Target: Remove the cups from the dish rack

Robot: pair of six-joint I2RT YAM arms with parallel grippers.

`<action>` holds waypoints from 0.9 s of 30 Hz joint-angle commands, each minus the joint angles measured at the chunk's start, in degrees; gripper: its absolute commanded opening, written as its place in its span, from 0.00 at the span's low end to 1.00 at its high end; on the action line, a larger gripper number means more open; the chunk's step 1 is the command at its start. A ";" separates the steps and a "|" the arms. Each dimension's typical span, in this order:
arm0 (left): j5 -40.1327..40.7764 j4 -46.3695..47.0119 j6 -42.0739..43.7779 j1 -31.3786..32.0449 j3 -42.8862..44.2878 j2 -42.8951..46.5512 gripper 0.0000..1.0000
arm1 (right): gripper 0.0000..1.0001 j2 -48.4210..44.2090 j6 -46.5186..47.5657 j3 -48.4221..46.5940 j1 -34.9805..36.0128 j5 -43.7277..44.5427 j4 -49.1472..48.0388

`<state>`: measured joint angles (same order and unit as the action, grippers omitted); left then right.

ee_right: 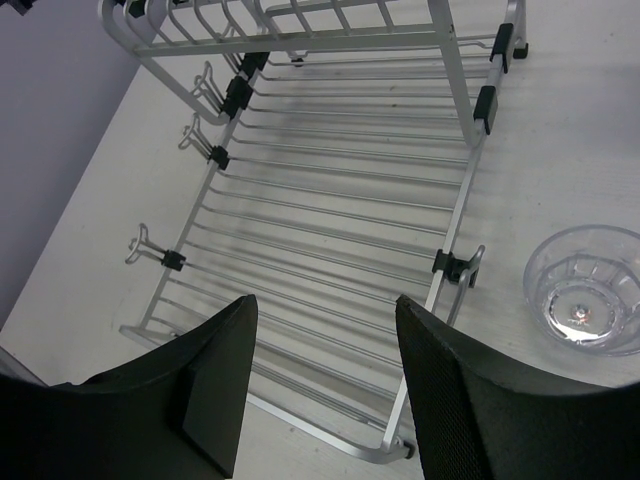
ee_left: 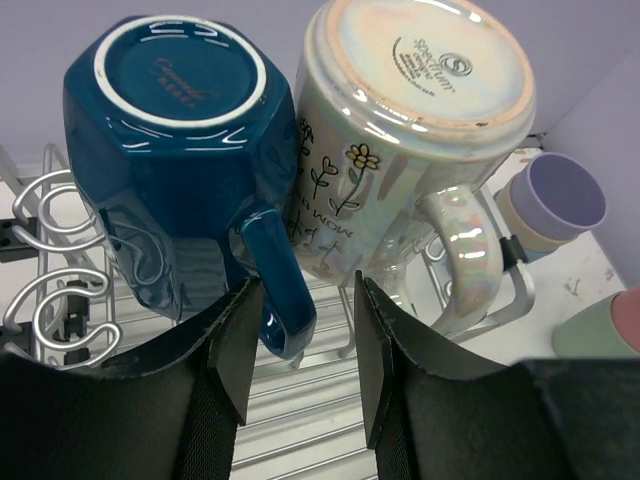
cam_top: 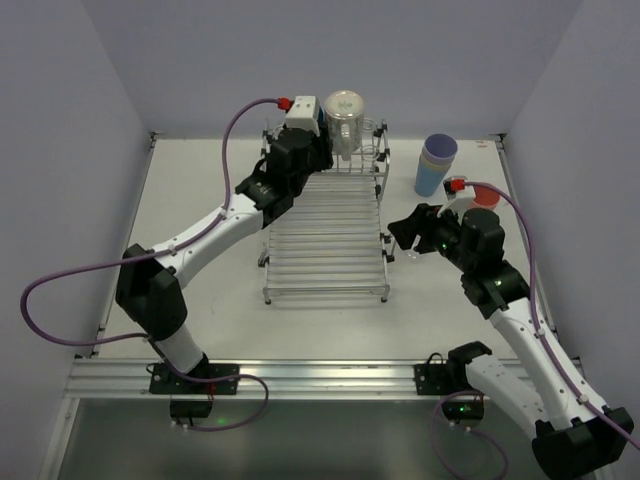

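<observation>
The silver wire dish rack (cam_top: pixel 325 240) lies mid-table. On its raised far tier a dark-blue mug (ee_left: pixel 180 150) and a pearly flowered mug (ee_left: pixel 400 150) stand upside down, side by side. The pearly mug also shows in the top view (cam_top: pixel 345 112). My left gripper (ee_left: pixel 300 350) is open, and the blue mug's handle (ee_left: pixel 278 285) sits between its jaws, close to the left finger. My right gripper (ee_right: pixel 322 335) is open and empty, above the rack's right rail. A clear tumbler (ee_right: pixel 585 290) stands upright on the table beside it.
A stack of tumblers (cam_top: pixel 436 163), lavender on top, stands on the table right of the rack, with a pink cup (cam_top: pixel 484 193) next to it. The stack also shows in the left wrist view (ee_left: pixel 555 200). The walls are close on three sides.
</observation>
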<state>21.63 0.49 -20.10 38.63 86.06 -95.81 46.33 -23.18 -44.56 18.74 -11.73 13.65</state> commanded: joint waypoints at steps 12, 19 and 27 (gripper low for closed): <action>8.34 0.74 4.45 -1.10 -0.45 1.76 0.41 | 0.60 -0.80 -0.99 0.35 0.15 -1.98 -3.19; 10.54 0.30 6.21 -1.63 -2.30 3.43 0.40 | 0.60 -1.06 -0.99 0.61 0.15 -2.07 -3.10; 6.07 2.05 7.26 -2.42 -4.06 4.05 0.57 | 0.60 -0.80 -1.25 0.70 0.07 -2.95 -3.46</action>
<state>27.90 -0.54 -14.31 36.88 82.56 -93.47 45.89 -23.66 -44.23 18.74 -13.10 12.43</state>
